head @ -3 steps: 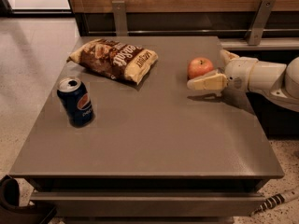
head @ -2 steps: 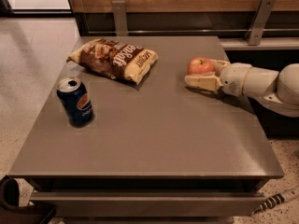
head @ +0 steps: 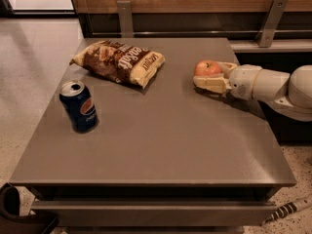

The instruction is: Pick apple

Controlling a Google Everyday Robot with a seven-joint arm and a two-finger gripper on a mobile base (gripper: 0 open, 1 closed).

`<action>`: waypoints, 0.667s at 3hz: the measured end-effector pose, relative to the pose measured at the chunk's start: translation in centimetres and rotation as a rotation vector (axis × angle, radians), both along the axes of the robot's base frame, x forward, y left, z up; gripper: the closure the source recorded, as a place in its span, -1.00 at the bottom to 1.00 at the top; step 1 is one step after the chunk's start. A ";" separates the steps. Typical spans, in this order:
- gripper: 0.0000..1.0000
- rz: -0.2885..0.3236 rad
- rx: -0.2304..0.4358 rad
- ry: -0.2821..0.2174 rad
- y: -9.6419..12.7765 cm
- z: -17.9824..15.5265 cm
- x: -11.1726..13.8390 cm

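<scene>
The apple [head: 207, 67], small, round and red-orange, rests on the grey table [head: 161, 140] near its right back edge. My gripper [head: 208, 75] reaches in from the right on a white arm [head: 273, 84]. It is nearly closed and still closing, with one cream finger [head: 210, 85] lying along the apple's near side and the other finger [head: 227, 66] at its far right side. The apple sits between them, low on the table.
A blue soda can [head: 79, 106] stands upright at the left. A brown chip bag [head: 119, 61] lies at the back left. A wooden wall with metal brackets [head: 126, 17] runs behind the table. A dark object [head: 14, 213] sits on the floor at the lower left.
My gripper has moved left and lower, so the apple now sits between its fingers rather than beyond their tips. The apple, can and bag have not moved.
</scene>
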State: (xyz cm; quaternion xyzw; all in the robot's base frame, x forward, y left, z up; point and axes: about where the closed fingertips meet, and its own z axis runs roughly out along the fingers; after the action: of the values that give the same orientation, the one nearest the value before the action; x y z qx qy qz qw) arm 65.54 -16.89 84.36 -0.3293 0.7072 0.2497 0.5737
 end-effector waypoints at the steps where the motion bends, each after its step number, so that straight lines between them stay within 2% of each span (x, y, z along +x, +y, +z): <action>1: 1.00 0.005 -0.002 0.000 0.3 0.1 0.0; 2: 1.00 0.006 -0.002 0.000 0.3 0.1 0.0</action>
State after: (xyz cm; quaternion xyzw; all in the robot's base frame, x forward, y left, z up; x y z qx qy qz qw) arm 65.58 -16.55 84.47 -0.3321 0.7064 0.2507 0.5726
